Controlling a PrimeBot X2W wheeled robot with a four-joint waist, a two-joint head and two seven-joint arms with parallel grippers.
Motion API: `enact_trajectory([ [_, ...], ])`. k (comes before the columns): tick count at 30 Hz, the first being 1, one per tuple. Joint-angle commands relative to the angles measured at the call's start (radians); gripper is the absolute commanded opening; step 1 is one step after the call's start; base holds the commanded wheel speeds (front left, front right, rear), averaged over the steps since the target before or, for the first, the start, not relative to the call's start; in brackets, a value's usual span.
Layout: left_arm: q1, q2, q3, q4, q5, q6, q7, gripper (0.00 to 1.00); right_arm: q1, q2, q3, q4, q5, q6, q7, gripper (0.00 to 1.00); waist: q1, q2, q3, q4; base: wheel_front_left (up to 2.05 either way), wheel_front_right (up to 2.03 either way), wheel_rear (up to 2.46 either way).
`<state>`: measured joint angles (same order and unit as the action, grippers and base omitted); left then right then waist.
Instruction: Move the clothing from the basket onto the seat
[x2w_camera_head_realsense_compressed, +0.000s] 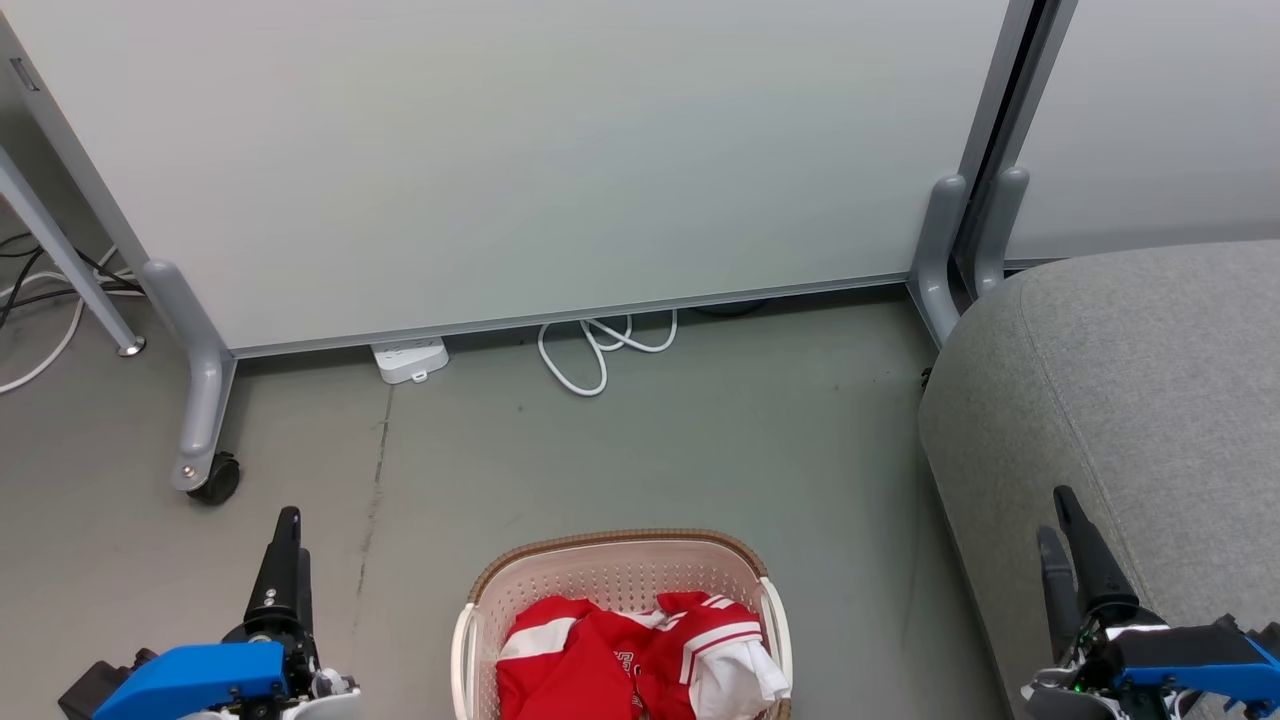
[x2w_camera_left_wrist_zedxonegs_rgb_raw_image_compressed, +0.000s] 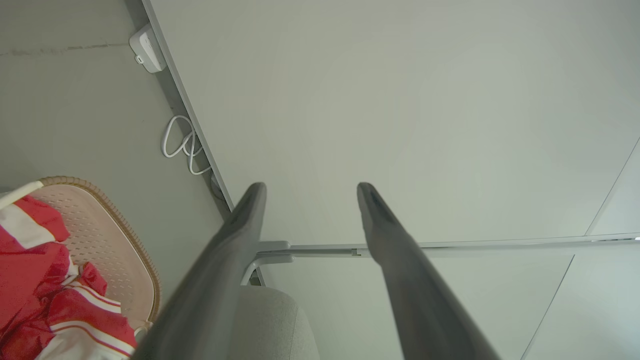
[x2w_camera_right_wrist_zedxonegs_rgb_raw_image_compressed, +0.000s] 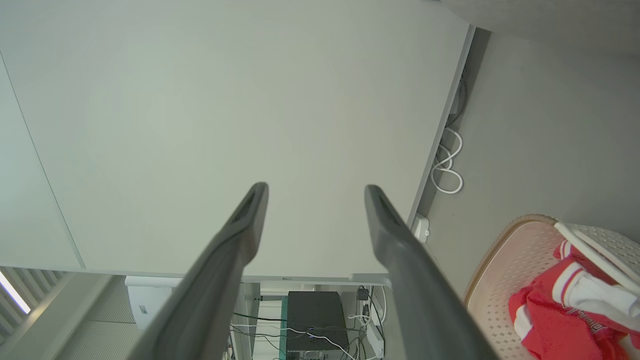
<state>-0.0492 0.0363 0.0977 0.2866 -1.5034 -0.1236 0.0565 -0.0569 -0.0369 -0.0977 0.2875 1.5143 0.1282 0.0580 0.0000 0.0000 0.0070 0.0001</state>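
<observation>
Head view: the clothing (x2w_camera_head_realsense_compressed: 620, 650) lies bunched in the basket (x2w_camera_head_realsense_compressed: 620, 545), which stands on the floor (x2w_camera_head_realsense_compressed: 700, 430) at the bottom middle. Nothing red is on the seat (x2w_camera_head_realsense_compressed: 1130, 380) at the right, so the task looks unstarted. The left claw (x2w_camera_head_realsense_compressed: 287, 515) hangs over bare floor left of the basket and the right claw (x2w_camera_head_realsense_compressed: 1052, 515) in front of the seat's edge, both well apart from the cloth. The garments are folded into each other (red and white in one heap), so a pinch may bring up both, or only a loose fold that slips out halfway. The basket looks light; a finger snagging its perforated wall or woven rim could drag or tip it.

Left wrist view: the left claw (x2w_camera_left_wrist_zedxonegs_rgb_raw_image_compressed: 310, 187) has its fingers apart with nothing between them, aimed at the partition panel (x2w_camera_left_wrist_zedxonegs_rgb_raw_image_compressed: 400, 100). Basket (x2w_camera_left_wrist_zedxonegs_rgb_raw_image_compressed: 115, 235) and clothing (x2w_camera_left_wrist_zedxonegs_rgb_raw_image_compressed: 35, 280) sit at the lower left. This arm would have to carry across the basket to reach the seat, and trailing fabric could catch the rim.

Right wrist view: the right claw (x2w_camera_right_wrist_zedxonegs_rgb_raw_image_compressed: 315, 189) is likewise spread and empty, with basket (x2w_camera_right_wrist_zedxonegs_rgb_raw_image_compressed: 505, 270) and clothing (x2w_camera_right_wrist_zedxonegs_rgb_raw_image_compressed: 560, 310) at the lower right. How deep the heap goes I cannot tell from here, so a blind plunge might strike the base. A garment let go near the seat's rounded edge would likely slide to the floor. The white cable (x2w_camera_right_wrist_zedxonegs_rgb_raw_image_compressed: 447, 170) lies by the panel, well away from the basket, and is a small worry.
</observation>
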Motion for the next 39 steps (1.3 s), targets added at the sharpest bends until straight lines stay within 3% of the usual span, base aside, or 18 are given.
enact_trajectory([
  [1, -0.038, 0.008, 0.001, -0.022, 0.03, -0.001, -0.011, 1.0, -0.03, -0.004, 0.004, -0.022, -0.028, 0.001, -0.011, 1.0, 0.0, 0.0, 0.0, 0.0, 0.0, 0.0, 0.0],
  [22, -0.061, 0.011, -0.064, -0.076, 0.491, 0.033, -0.098, 1.0, -0.044, -0.008, 0.084, -0.084, -0.468, 0.002, -0.099, 1.0, 0.0, 0.0, 0.008, 0.001, 0.0, 0.0, 0.0],
  [39, -0.075, 0.016, -0.138, -0.046, 0.797, 0.056, -0.155, 1.0, -0.049, -0.01, 0.133, -0.058, -0.739, 0.002, -0.156, 1.0, 0.0, 0.0, 0.009, 0.0, 0.0, 0.0, 0.0],
])
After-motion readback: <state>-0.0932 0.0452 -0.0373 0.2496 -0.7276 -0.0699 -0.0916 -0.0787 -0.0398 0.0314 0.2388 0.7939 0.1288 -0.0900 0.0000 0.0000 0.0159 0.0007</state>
